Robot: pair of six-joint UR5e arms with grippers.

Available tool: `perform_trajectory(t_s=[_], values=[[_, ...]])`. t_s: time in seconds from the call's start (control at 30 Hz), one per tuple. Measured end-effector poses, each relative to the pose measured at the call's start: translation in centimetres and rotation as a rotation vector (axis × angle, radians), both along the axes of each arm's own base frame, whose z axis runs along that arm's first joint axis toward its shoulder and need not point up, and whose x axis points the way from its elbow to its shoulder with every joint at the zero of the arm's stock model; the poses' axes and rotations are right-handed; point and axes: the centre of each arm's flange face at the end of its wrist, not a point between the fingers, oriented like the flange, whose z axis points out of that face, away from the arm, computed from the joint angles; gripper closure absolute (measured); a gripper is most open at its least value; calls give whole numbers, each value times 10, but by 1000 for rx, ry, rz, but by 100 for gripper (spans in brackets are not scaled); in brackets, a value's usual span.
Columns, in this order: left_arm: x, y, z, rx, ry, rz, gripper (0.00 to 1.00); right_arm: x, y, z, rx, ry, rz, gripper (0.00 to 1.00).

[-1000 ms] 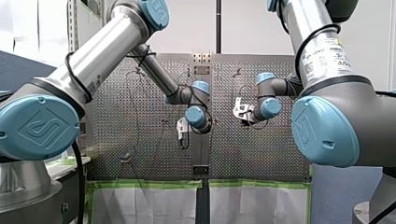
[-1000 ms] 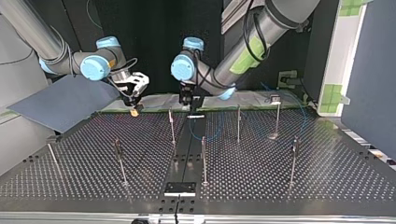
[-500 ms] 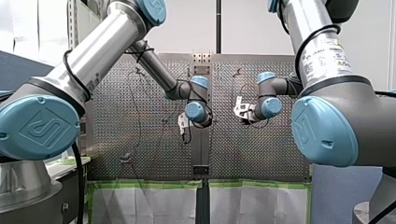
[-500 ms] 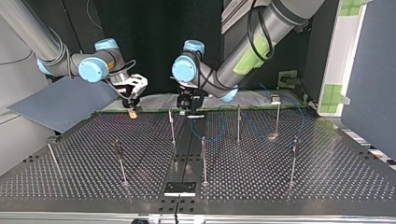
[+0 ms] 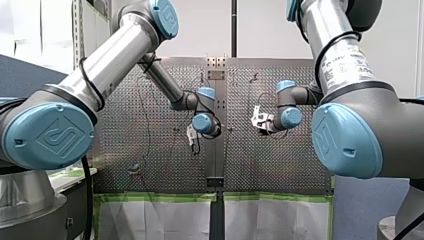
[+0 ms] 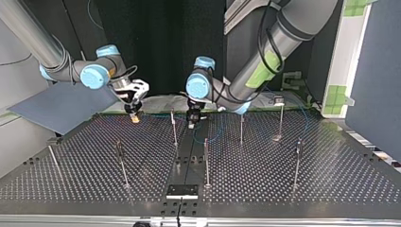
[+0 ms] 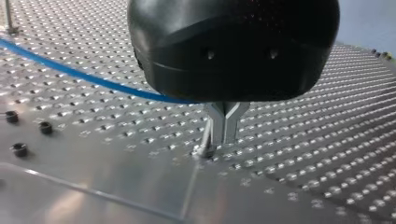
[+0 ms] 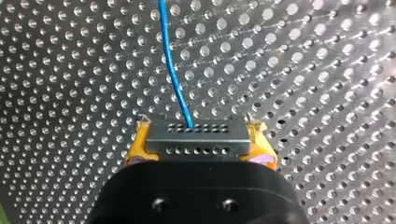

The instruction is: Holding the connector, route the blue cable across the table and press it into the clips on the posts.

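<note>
Yellow pads (image 8: 139, 142) of our right gripper (image 8: 198, 140) are clamped on both ends of the grey connector (image 8: 196, 133), held over the perforated table (image 8: 70, 70). The blue cable (image 8: 175, 79) leaves the connector's far face and runs ahead across the table. In the top view we note this gripper at the table's far edge, to the left of the nearest post (image 6: 174, 127). Our left gripper (image 7: 217, 142) points down near the table's centre strip. Its metal fingers (image 7: 229, 121) are pressed together with the tips above the surface, and we see nothing between them. The cable passes behind the gripper body, so we cannot tell whether they touch.
</note>
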Motion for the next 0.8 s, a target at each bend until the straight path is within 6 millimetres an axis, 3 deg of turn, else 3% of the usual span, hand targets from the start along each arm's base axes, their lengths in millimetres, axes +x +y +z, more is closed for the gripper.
perform_trajectory(t_s=[0.2, 0.23, 0.27, 0.3, 0.37, 0.43, 0.47, 0.5, 0.53, 0.8], values=[[7, 3, 5, 3, 0, 3, 100, -5, -16, 6, -17, -11, -9, 100], [6, 3, 5, 6, 4, 2, 97, -5, -17, 7, -18, -12, -9, 100], [5, 3, 5, 13, 9, 2, 84, -6, -19, 8, -20, -14, -8, 100], [4, 2, 5, 21, 13, 2, 84, -7, -20, 9, -21, -15, -8, 100], [-1, 0, 4, 43, 25, 5, 67, -9, -22, 10, -22, -15, -9, 100], [-5, -2, 3, 63, 34, 9, 67, -11, -24, 11, -21, -12, -12, 100], [-8, -3, 2, 76, 41, 12, 19, -13, -25, 11, -20, -11, -15, 100], [-11, -4, 2, 86, 45, 14, 19, -14, -26, 11, -19, -10, -17, 100], [-14, -6, 2, 97, 50, 15, 0, -15, -26, 11, -19, -10, -19, 100], [-48, -28, 10, 164, 80, 12, 0, -27, -32, 11, -18, -2, -36, 100]])
